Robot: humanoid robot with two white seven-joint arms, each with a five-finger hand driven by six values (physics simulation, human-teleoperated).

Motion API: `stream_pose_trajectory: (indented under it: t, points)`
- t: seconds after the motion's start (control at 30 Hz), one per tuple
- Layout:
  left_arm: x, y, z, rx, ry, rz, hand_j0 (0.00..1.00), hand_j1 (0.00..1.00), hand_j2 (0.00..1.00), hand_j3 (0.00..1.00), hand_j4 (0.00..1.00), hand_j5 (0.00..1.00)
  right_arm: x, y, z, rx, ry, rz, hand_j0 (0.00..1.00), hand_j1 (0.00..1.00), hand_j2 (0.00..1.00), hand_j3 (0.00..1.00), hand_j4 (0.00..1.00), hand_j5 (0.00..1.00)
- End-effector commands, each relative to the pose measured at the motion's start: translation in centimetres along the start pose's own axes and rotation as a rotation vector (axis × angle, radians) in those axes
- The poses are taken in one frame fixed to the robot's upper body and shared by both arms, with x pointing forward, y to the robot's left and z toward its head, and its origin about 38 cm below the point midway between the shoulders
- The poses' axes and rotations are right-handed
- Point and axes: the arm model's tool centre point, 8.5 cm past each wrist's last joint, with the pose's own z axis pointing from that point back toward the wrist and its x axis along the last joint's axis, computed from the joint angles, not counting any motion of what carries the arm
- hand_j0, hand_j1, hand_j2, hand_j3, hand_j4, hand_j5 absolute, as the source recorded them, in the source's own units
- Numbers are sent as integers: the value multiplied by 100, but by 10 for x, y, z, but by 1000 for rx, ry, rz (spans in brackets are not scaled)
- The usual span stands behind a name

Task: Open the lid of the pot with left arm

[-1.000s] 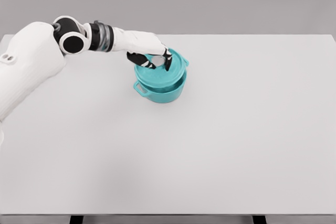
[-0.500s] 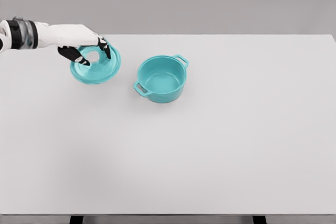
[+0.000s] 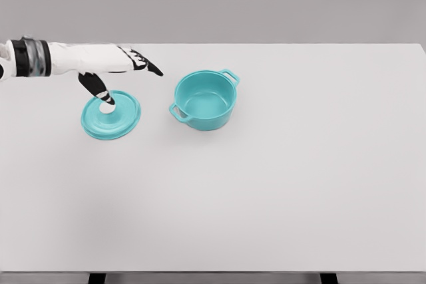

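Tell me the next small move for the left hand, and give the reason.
Probably lift the left hand straight up and away from the lid. The lid lies flat on the table, left of the open pot and apart from it. The fingers are spread, with only the thumb pointing down at the lid's white knob, so nothing seems left to hold.

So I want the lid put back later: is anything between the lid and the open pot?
Nothing visible. The lid lies flat on the table left of the pot, with bare table between them. The left hand hovers above the lid, fingers spread.
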Motion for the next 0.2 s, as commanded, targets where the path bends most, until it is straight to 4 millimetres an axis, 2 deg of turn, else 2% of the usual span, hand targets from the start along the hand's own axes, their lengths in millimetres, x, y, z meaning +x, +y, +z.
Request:
stream_pose_trajectory:
  t: [0.0,0.1,0.17]
  points:
    - [17,10,20,26,-39,-25,100,100,100,100,100,100,0,0,0,0,0,1,100,100,100,100,100,100]
    - [25,12,71,70,-11,-38,100,100,100,100,100,100,0,0,0,0,-2,0,100,100,100,100,100,100]
    - [25,-2,95,91,16,-10,100,100,100,100,100,100,0,0,0,0,0,1,100,100,100,100,100,100]
